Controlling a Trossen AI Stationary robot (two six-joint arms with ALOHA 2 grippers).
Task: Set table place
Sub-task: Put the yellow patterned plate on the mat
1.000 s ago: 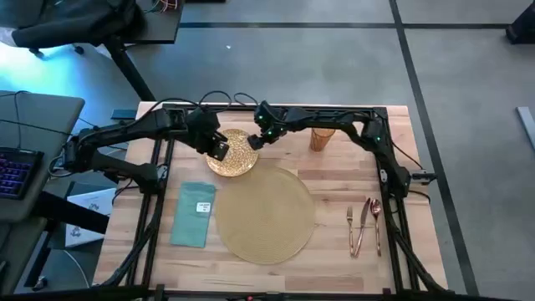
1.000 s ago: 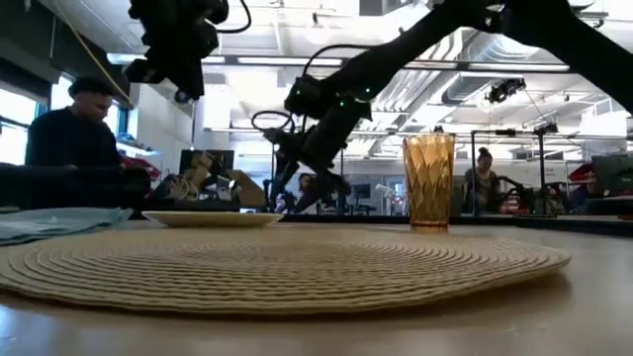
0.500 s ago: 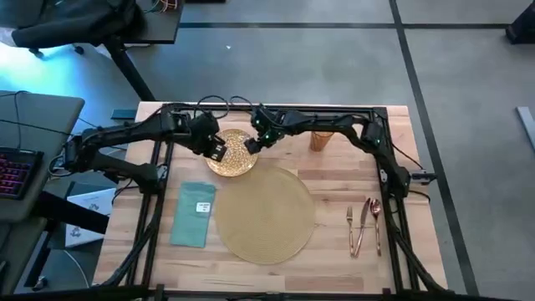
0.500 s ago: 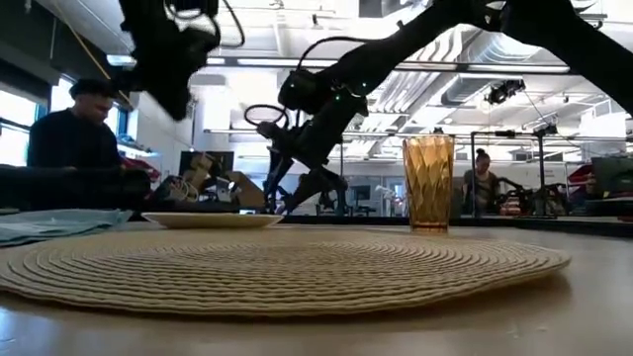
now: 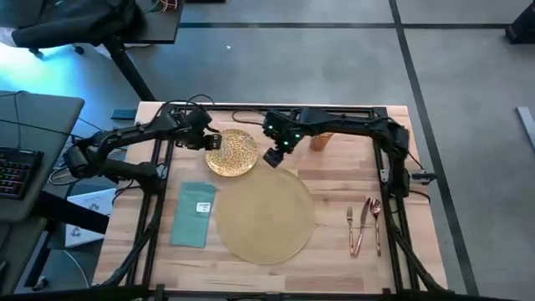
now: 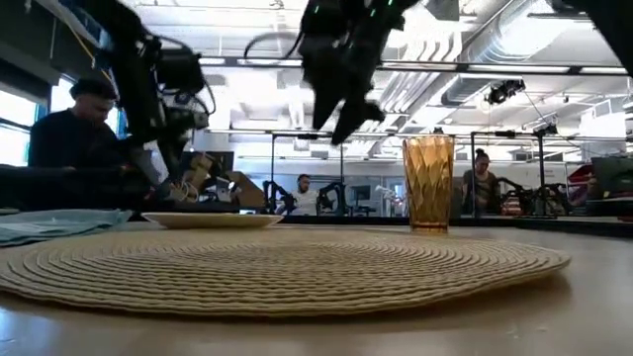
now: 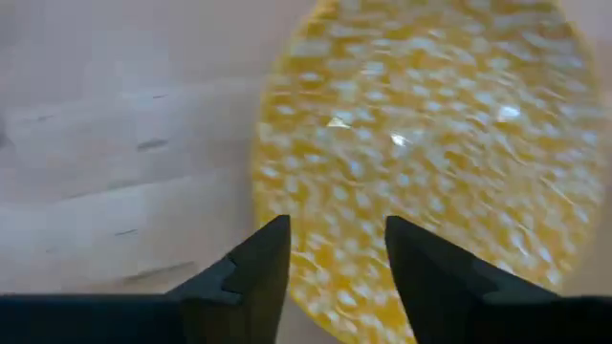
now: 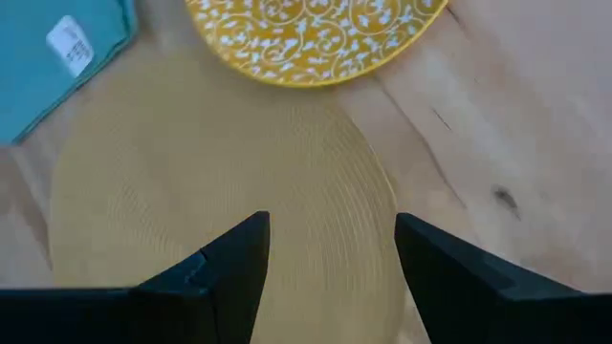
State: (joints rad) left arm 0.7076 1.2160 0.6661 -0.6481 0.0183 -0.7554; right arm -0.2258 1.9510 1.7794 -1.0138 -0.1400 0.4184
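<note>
The gold speckled plate (image 5: 231, 152) rests flat on the wood table (image 5: 351, 180), just beyond the far edge of the round woven placemat (image 5: 266, 213). My left gripper (image 5: 212, 142) is open and low over the plate's left rim (image 7: 287, 220), one finger to each side of the rim. My right gripper (image 5: 273, 156) is open and raised above the placemat's far edge (image 8: 287, 162), to the right of the plate. The teal napkin (image 5: 194, 213) lies left of the placemat. The amber tumbler (image 5: 322, 138) stands at the far side. The copper cutlery (image 5: 364, 226) lies to the right.
A black rail frame (image 5: 276, 107) runs along the table's far edge and down both sides. A grey desk with a keyboard (image 5: 17, 167) stands off the table's left. People sit in the room behind (image 6: 74, 138). Bare wood lies between placemat and cutlery.
My right gripper has drawn away from the plate's right rim, rising and moving toward the table's right and near edges, over the placemat's far edge. My left gripper has come down toward the plate's left rim. The plate has stayed where it was.
</note>
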